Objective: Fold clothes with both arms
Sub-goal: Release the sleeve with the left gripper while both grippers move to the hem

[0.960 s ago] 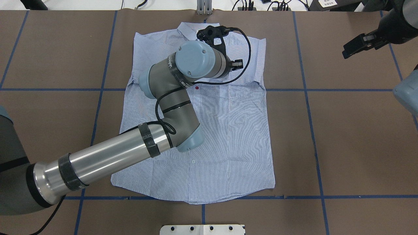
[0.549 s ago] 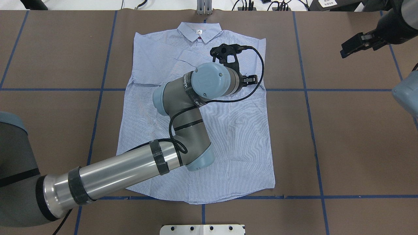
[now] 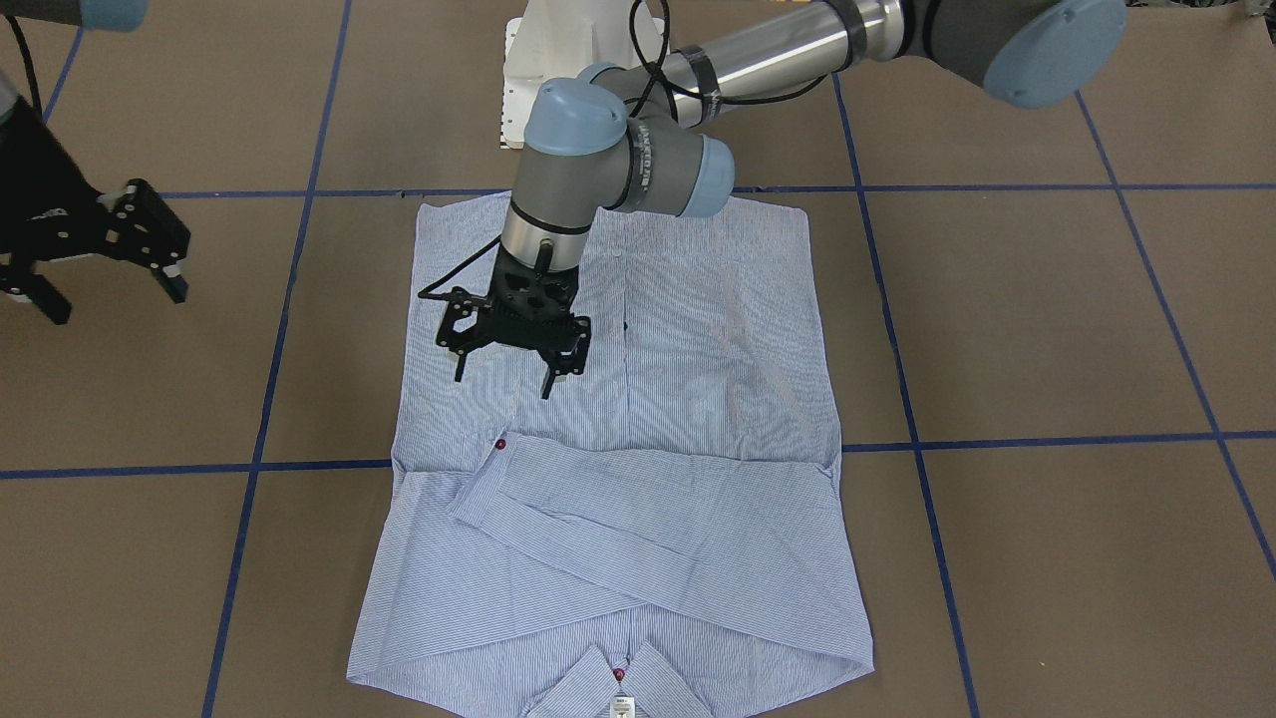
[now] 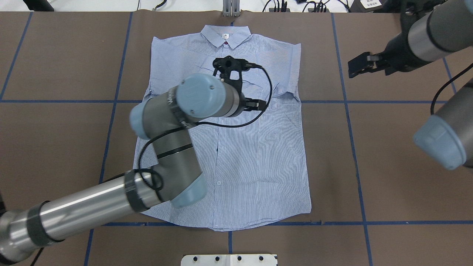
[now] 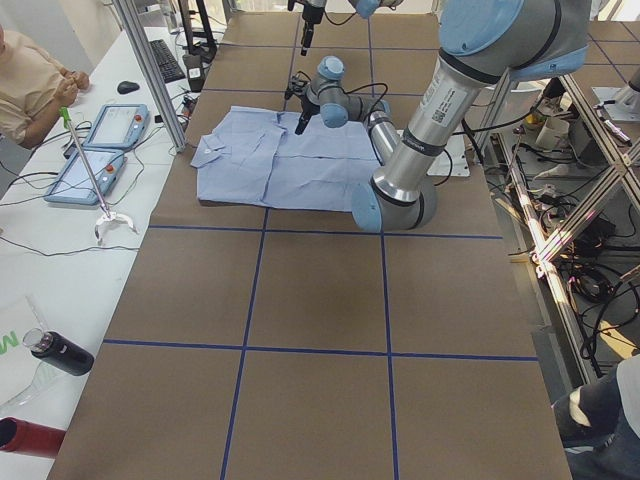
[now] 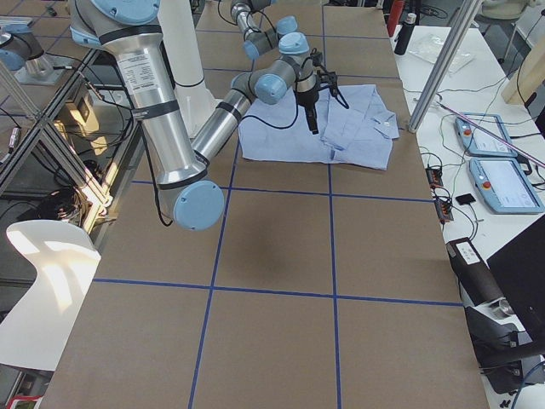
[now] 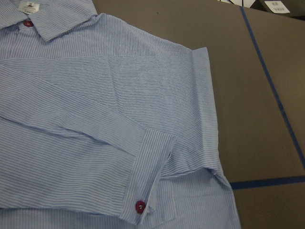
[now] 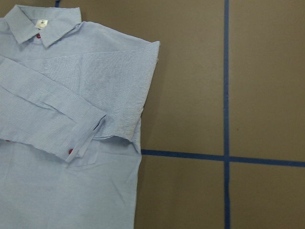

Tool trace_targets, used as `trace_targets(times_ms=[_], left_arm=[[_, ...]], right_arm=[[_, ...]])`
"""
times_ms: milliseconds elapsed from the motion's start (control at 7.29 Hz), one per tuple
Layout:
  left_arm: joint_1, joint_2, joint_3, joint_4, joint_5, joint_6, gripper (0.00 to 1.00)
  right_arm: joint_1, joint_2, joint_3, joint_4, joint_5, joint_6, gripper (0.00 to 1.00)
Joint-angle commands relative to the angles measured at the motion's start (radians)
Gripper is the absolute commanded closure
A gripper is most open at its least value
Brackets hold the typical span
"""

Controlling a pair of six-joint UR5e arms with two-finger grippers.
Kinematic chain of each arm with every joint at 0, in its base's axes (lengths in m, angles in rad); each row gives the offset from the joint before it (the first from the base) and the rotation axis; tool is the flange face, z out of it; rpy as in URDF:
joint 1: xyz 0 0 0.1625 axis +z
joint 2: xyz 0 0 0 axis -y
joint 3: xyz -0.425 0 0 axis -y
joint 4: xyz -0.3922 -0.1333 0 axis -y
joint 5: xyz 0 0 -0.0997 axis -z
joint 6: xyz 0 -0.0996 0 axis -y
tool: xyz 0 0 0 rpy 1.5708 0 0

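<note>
Shirt [image 4: 258, 166] lies flat and front-up at the middle of the brown worktop [image 4: 399, 177], collar [image 4: 226, 36] at 12 o'clock and hem at 6 in the overhead view. Both sleeves are folded across the chest, one cuff [image 7: 147, 176] showing its red button. The left end effector [image 3: 503, 384] hangs over the chest with fingers apart and empty; it appears to be clear of the cloth, though its height is hard to judge. The right end effector [image 3: 115, 297], also apart and empty, is off the shirt at about 2 o'clock. With the sleeves in, I judge a body fold comes next. That calls for each arm to pinch an edge, probably at the hem corners or along one side, and carry it over evenly.
</note>
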Motion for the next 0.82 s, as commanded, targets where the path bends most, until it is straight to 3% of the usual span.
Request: trace_targets(times_ms=[0,137,274,549,686], left_arm=[[-0.014,0.241,-0.241,0.013,-0.079,0.075,0.0],[-0.013,0.39,-0.33,0.0,-0.073,0.028,0.0],[0.001,0.502,-0.374,-0.049,-0.058,-0.088,0.0],[0.174,0.598,-0.369,-0.111,0.089,-0.29,0.0],[0.215,0.622,-0.363,-0.111,0.093,-0.326,0.0]], right_arm=[[-0.284,-0.007,0.071,0.001,-0.222,0.284,0.0],[-0.413,-0.03,0.08,-0.001,-0.346,0.389,0.0],[-0.489,-0.094,0.129,0.004,-0.402,0.417,0.0],[-0.543,-0.128,0.157,0.005,-0.455,0.442,0.0],[-0.545,-0.128,0.157,0.005,-0.456,0.442,0.0]])
